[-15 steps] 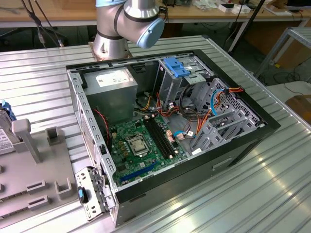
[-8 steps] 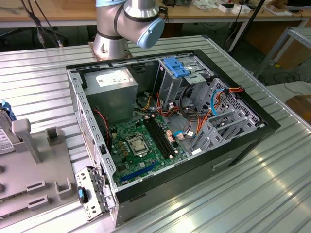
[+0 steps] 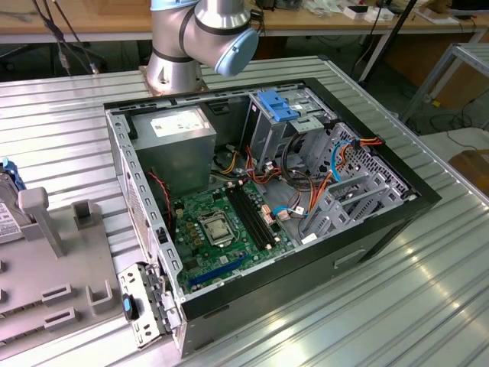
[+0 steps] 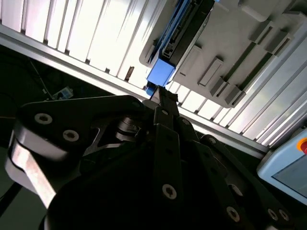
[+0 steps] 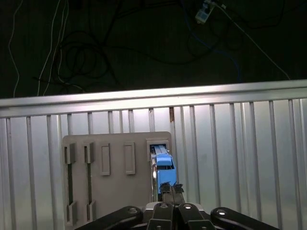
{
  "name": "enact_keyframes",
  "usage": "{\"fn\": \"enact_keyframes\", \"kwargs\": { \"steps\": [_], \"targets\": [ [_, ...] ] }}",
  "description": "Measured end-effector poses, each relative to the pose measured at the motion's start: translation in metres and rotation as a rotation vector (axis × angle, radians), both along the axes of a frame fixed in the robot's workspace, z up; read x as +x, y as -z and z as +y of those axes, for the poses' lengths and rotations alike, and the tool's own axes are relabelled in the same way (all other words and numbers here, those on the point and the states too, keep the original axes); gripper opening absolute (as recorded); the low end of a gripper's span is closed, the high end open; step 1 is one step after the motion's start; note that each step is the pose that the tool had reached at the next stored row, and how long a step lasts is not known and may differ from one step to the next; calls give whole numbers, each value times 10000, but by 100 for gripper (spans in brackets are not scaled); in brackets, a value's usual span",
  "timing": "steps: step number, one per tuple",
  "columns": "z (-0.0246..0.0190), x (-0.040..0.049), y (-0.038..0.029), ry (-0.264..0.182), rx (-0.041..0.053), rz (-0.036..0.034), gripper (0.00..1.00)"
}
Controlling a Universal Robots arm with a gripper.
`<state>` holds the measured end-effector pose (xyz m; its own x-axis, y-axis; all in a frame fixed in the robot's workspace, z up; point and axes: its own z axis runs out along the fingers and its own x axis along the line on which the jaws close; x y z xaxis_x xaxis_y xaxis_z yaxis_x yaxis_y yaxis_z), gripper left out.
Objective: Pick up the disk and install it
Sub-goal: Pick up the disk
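Observation:
The disk stands on edge in a slot of a grey holder plate, its bright blue carrier facing me. In the second wrist view the disk shows as a dark slab with a blue end. My gripper hangs just over the disk's near end, its dark fingers pressed together with nothing visible between them. The fingertips come right up to the blue carrier; I cannot tell whether they touch it. In the exterior view the disk sits at the far left edge in the holder.
An open computer case lies on the ribbed metal table, with a green motherboard, a grey power supply and a grey metal slatted bracket inside. The arm's base stands behind the case. Dark floor with cables lies beyond the table edge.

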<state>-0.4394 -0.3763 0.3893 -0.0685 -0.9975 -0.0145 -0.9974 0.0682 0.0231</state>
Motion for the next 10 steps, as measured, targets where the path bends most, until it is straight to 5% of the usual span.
{"fn": "enact_keyframes", "kwargs": {
  "steps": [10],
  "targets": [
    [0,0,0,-4,0,0,60]
  ]
}}
